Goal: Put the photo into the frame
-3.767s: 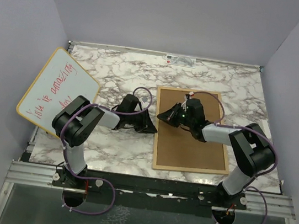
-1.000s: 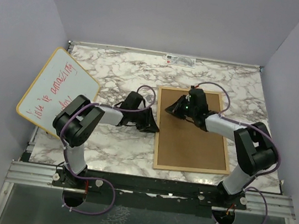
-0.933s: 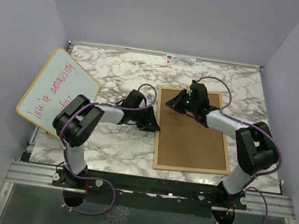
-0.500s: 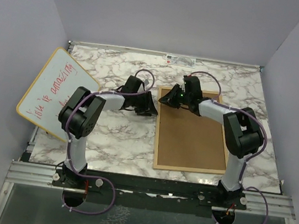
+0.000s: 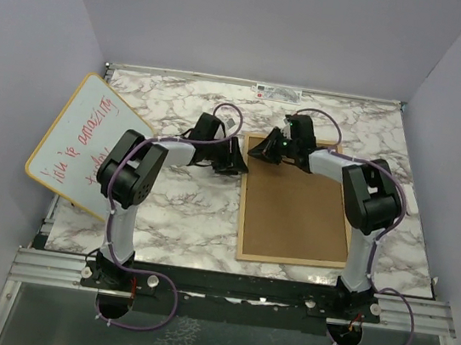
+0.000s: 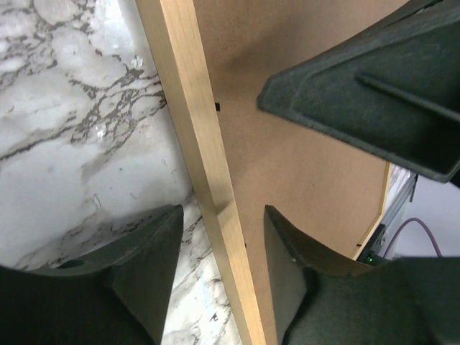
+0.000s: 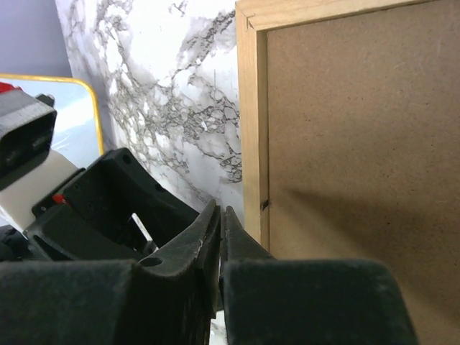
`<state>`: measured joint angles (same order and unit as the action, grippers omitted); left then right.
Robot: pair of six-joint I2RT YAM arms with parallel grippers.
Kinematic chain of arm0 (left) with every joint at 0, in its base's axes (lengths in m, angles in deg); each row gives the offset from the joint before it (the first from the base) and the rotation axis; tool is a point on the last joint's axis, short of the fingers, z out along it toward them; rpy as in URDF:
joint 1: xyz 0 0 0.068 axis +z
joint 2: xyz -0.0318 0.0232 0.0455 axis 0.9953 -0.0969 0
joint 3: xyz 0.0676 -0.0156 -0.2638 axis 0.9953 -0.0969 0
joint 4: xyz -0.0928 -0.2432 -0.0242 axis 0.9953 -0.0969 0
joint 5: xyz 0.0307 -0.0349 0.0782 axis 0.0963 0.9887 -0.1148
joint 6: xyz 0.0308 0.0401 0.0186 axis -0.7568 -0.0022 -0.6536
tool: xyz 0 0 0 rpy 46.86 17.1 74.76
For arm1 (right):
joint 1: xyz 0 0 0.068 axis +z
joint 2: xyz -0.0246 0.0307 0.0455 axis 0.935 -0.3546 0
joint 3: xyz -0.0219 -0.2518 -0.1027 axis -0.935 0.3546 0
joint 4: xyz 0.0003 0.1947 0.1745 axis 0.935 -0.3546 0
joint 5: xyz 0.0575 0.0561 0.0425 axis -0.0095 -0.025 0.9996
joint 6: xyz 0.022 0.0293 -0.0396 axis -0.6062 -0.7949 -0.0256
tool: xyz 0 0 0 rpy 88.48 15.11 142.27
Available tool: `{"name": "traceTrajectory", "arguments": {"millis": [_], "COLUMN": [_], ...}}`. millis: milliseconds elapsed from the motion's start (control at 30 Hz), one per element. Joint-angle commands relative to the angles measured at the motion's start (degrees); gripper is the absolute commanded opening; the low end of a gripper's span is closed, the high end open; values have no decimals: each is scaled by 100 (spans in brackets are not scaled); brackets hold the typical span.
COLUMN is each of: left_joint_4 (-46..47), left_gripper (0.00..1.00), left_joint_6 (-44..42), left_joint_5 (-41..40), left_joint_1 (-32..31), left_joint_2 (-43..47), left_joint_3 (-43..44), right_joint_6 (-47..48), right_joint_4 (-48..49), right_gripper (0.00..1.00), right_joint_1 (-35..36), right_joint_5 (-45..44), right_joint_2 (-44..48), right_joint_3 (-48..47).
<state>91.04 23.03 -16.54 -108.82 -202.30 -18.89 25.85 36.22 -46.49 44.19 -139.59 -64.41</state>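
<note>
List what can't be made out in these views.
Photo: in no view; the backing board fills the frame, hiding anything beneath.
Top view: fingertips of the left gripper and right gripper too small to judge.
Right wrist view: whiteboard largely cut off by the left edge.

Red handwriting is running across the whiteboard (image 5: 89,140) sitting at about nine o'clock in the top view, with "amazing" reading fairly clearly and the words around it blurring beyond reading, while a small sticker (image 5: 278,92) at twelve o'clock on the table (image 5: 173,216) is showing print too tiny to read.
</note>
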Motion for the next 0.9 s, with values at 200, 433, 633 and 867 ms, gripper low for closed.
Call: {"name": "traceTrajectory", "arguments": {"millis": [200, 433, 633, 867], "left_joint_4": [-1538, -1657, -1702, -1720], "left_gripper": [30, 20, 17, 17], "left_joint_6": [-716, -650, -667, -676], "left_joint_5": [-1223, -1411, -1439, -1439], "left_joint_1": [11, 30, 38, 39], "left_joint_2": [-1241, -1355, -1389, -1405], "left_joint_3": [-166, -180, -202, -197], "right_joint_6": [206, 280, 127, 112], "right_joint_4": [164, 39, 242, 273], "right_gripper": [7, 7, 6, 5], "right_joint_1": [15, 12, 11, 13], "right_joint_5": [365, 192, -45, -129], "right_joint_2": [-349, -434, -486, -621], "right_joint_3": [-91, -72, 115, 161]}}
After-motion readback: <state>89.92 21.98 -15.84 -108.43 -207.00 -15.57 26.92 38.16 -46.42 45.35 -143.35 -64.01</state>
